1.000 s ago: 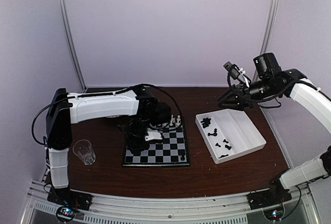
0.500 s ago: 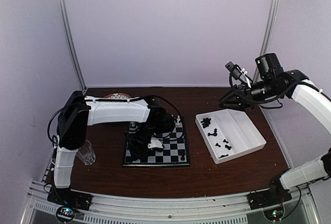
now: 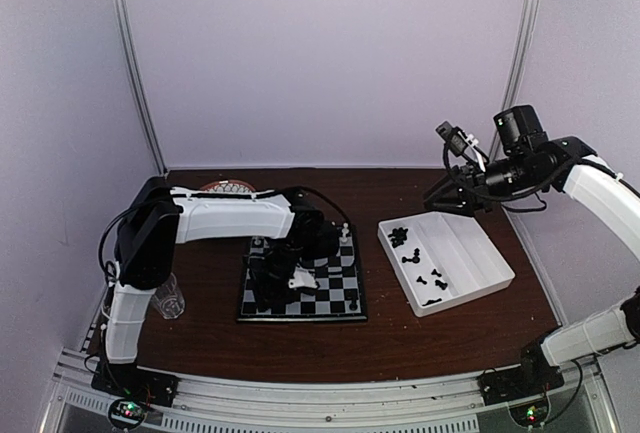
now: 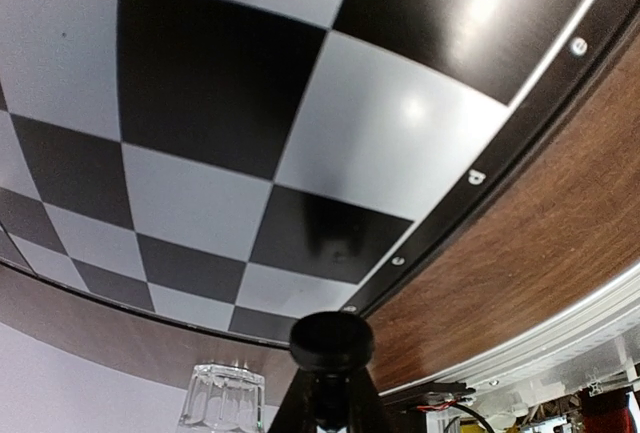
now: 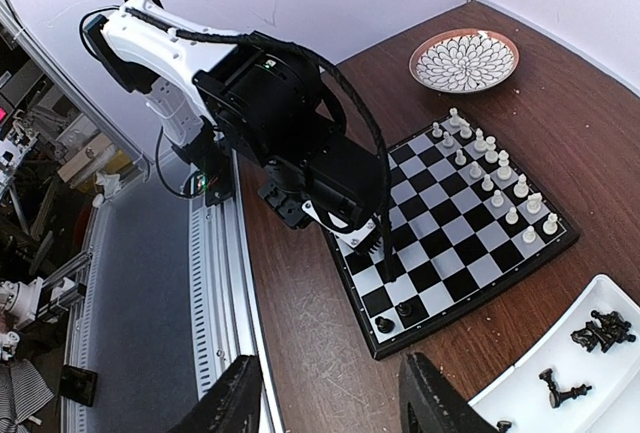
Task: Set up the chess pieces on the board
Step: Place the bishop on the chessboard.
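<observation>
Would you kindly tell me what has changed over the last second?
The left arm's elbow swung right, uncovering the plate, and the left gripper, shut on a black piece, sank toward the board. The right gripper stayed open above the tray; the white pieces did not move.

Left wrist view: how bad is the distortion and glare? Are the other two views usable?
Left wrist: heavy fisheye, the board squares bow, there are glare spots on its glossy face, and the black piece at the bottom edge is soft. Top external: even light but coarse, the pieces in the tray are specks. Right wrist: sharp, its own fingers are dark silhouettes.
</observation>
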You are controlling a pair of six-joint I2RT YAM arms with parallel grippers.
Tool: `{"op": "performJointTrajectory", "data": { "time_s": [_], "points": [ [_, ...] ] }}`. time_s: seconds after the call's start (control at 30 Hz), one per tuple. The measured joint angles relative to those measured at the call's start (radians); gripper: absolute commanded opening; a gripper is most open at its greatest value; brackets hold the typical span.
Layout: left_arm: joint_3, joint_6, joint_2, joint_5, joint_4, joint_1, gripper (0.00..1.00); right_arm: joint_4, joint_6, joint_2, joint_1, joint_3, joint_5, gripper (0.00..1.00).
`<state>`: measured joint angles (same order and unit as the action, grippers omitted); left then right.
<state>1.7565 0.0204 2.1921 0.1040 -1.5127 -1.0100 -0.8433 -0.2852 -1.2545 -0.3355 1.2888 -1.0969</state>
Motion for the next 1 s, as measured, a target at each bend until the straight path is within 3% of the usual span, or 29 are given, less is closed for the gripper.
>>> {"op": "performJointTrajectory", "data": {
  "time_s": [0.2,0.63,0.83,1.0],
  "points": [
    [0.000,0.000,0.016,0.000,0.000,0.000,0.00,0.000,0.000,0.000,0.000,-0.003,0.000,0.50],
    [0.001,0.000,0.031,0.002,0.001,0.000,0.26,0.001,0.000,0.000,0.000,-0.004,-0.001,0.50],
    [0.006,-0.002,0.034,0.001,0.001,0.000,0.29,0.001,0.000,0.001,0.000,-0.004,-0.001,0.50],
    [0.023,-0.005,0.031,0.006,0.002,0.000,0.41,0.001,0.000,0.007,0.000,-0.005,-0.002,0.50]
  ]
}}
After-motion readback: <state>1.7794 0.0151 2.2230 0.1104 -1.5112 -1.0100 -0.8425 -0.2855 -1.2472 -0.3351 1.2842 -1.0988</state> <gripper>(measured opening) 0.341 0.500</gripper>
